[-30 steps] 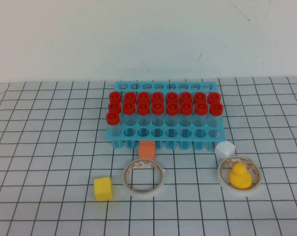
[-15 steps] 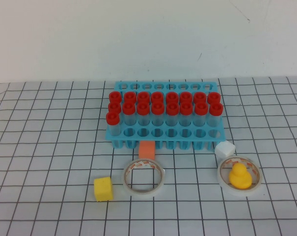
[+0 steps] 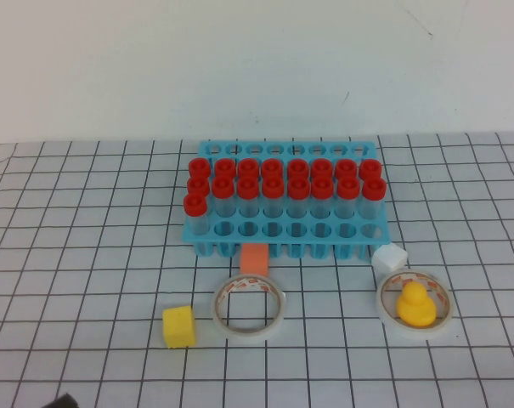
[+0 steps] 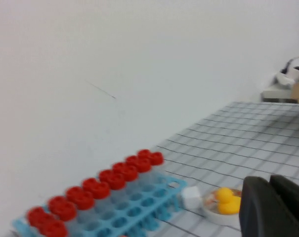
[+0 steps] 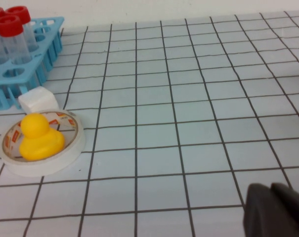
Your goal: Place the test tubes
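Note:
A blue rack (image 3: 290,240) stands at mid-table, and red-capped test tubes (image 3: 273,183) fill two of its rows. One more tube (image 3: 195,212) stands alone at the left of the row nearer me. My left gripper (image 4: 269,185) is shut and empty, well back from the rack (image 4: 139,210). Only its dark tip (image 3: 65,399) shows at the bottom left edge of the high view. My right gripper (image 5: 271,190) is shut and empty, low over the bare grid, off to the right of the duck. It is outside the high view.
In front of the rack lie an orange block (image 3: 255,259), an empty tape roll (image 3: 250,307), a yellow cube (image 3: 178,326) and a white cube (image 3: 390,257). A yellow duck (image 3: 415,304) sits inside a second tape roll (image 3: 414,326). A white wall rises behind the table.
A dark tip of the left gripper has come into the bottom left edge of the high view. Rack, tubes and other objects have not moved.

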You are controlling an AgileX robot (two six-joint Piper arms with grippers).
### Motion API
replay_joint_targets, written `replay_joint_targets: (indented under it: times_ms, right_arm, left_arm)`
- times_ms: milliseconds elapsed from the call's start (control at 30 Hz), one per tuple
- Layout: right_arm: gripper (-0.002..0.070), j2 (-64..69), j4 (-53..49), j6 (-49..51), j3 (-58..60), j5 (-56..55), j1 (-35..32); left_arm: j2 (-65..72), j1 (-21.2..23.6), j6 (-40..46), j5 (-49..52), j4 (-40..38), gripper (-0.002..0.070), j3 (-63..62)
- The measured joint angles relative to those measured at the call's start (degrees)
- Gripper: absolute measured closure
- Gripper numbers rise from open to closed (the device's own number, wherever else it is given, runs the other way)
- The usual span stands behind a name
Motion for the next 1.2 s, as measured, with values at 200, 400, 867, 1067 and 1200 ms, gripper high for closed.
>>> replay_joint_targets:
  times_ms: [200,400,867,1067,1200]
  right_arm:
    - [0.0678,0.0,0.0,0.09,0.0,0.04,0.0]
    - [0.0678,0.0,0.0,0.09,0.0,0.04,0.0]
    - [0.0678,0.0,0.0,0.09,-0.09,0.04,0.0]
    - [0.0678,0.0,0.0,0.09,-0.09,0.04,0.0]
    - [0.0678,0.0,0.0,0.09,-0.09,0.13,0.0]
  left_arm:
    - [0.0,5.41,-19.66,-4.01,22.93,0.0676,3.65]
    - [0.0,25.82,-42.36,-3.03,35.4,0.0676,7.42]
    - [-2.43,49.64,-46.15,14.55,45.04,0.0676,7.95]
    - [-5.85,50.93,-46.23,18.33,45.65,0.0676,9.44]
    - [-5.94,49.38,-45.86,17.66,45.18,0.0676,9.7]
